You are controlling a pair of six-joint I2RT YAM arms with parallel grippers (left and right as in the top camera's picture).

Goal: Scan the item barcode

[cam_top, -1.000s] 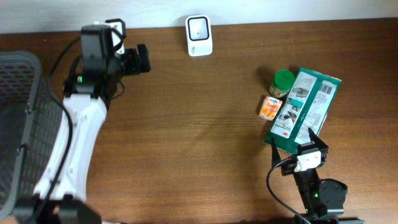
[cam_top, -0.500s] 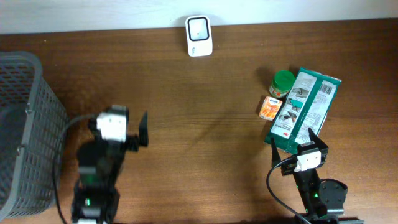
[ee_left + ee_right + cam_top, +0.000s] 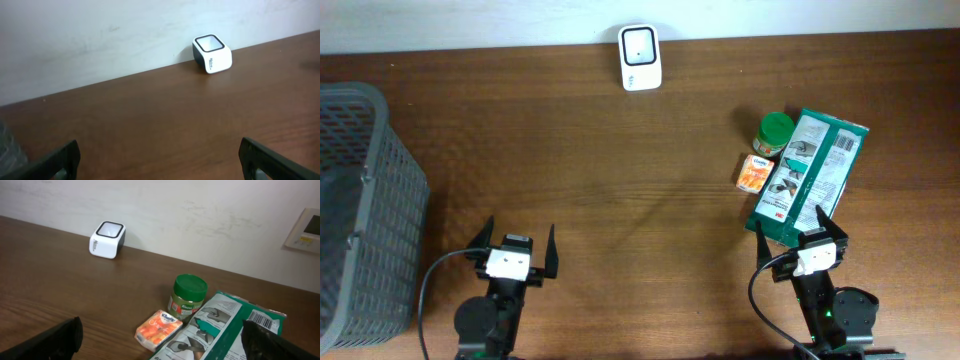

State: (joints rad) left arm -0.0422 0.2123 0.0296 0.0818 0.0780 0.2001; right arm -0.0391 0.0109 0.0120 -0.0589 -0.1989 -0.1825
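Note:
The white scanner with a black window (image 3: 640,58) (image 3: 212,53) (image 3: 107,240) stands at the table's back edge by the wall. At the right lie three items: a flat green and white package (image 3: 808,175) (image 3: 225,330) with its barcode (image 3: 846,146) (image 3: 263,319) facing up, a green-lidded jar (image 3: 774,132) (image 3: 189,297) and a small orange tissue pack (image 3: 754,172) (image 3: 159,327). My right gripper (image 3: 798,238) (image 3: 162,347) is open at the package's near end and holds nothing. My left gripper (image 3: 515,242) (image 3: 160,162) is open over bare wood at the front left.
A grey mesh basket (image 3: 360,200) fills the left edge of the table. A white wall runs behind the table. A wall panel (image 3: 305,230) shows at the right in the right wrist view.
The left arm has pulled back from the far left of the table, near the scanner, to the front edge. Its jaws stayed open. The right arm and the items have not moved.

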